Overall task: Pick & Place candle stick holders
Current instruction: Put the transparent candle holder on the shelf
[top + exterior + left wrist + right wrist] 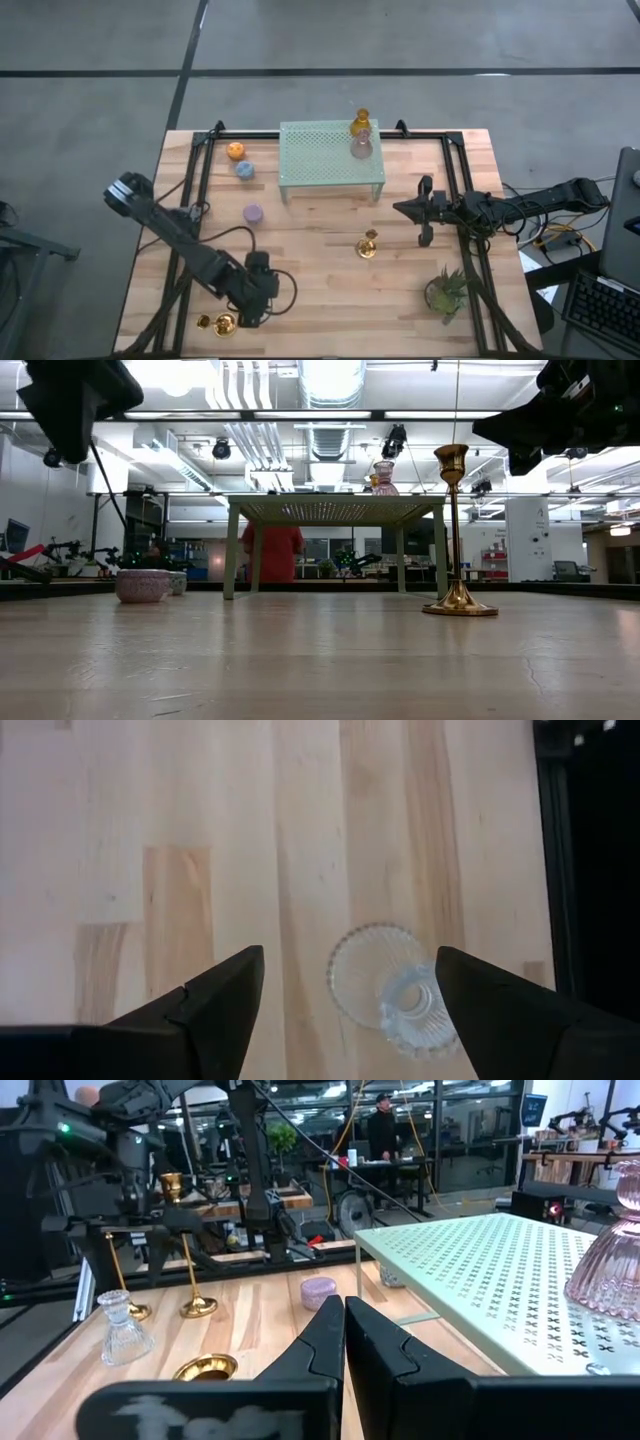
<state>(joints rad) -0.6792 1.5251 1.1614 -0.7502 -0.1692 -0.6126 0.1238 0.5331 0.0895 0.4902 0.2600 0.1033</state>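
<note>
Clear cup [392, 1000], ribbed glass, is standing near the table's [320, 290] front left corner, directly under the left gripper [345, 995], whose fingers are hovering apart on either side of it. It is probably light, slippery and brittle, so gripping gently across the narrow neck seems safest. Right of centre, a gold holder [368, 245] is standing upright, shiny metal. The right gripper [404, 209] is waiting beyond it, fingers together.

Pale wood-grain counter [330, 290] with lighter and darker planks; pale green rack [331, 152] perforated in a fine cross pattern; ribbed clear glass holder [392, 996]; shiny gold stemmed holder [456, 535]; orange cup [236, 151]; blue cup [245, 170]; purple cup [254, 213]; pink ribbed holder [612, 1260]; black claw [345, 1342].
</note>
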